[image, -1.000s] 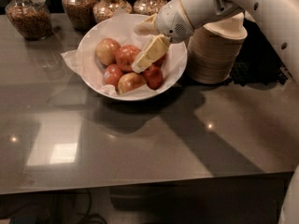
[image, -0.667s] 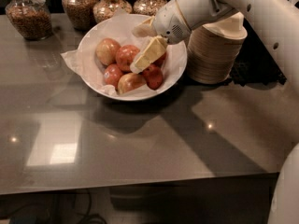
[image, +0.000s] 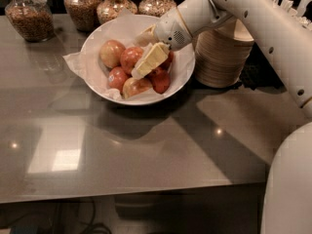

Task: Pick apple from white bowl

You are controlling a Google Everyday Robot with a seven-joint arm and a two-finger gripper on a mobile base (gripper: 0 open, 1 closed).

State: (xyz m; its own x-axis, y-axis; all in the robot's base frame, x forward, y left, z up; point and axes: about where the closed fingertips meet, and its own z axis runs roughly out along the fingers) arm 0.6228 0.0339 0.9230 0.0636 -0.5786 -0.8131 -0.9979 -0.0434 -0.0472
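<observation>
Robot's hand (image: 147, 62) is low inside the white bowl (image: 183, 74), at the middle of the pile of fruit. It comes in from the upper right at the end of the white arm (image: 258, 26), and its pale yellow tip is pointing down and to the left.

The apple (image: 129, 57), orange-red with some pale spots, lies in the upper middle part of the bowl, just to the left of the hand. The yellow tip of the hand covers the right edge of this apple, so the two look touching or almost touching. The hand is open, and it does not grasp the apple.

Around the apple lie other ones: a yellow-pink apple (image: 110, 52) at its left, a smaller red apple (image: 117, 77) below it, a pale apple (image: 136, 87) at the front and a dark red apple (image: 160, 80) under the hand on the right side. All of them rest on the crumpled paper liner (image: 78, 65).

The bowl stands on the grey worktop (image: 146, 150). Just beside it on the right is a stack of beige bowls (image: 219, 57), and behind it are glass jars (image: 30, 16).
</observation>
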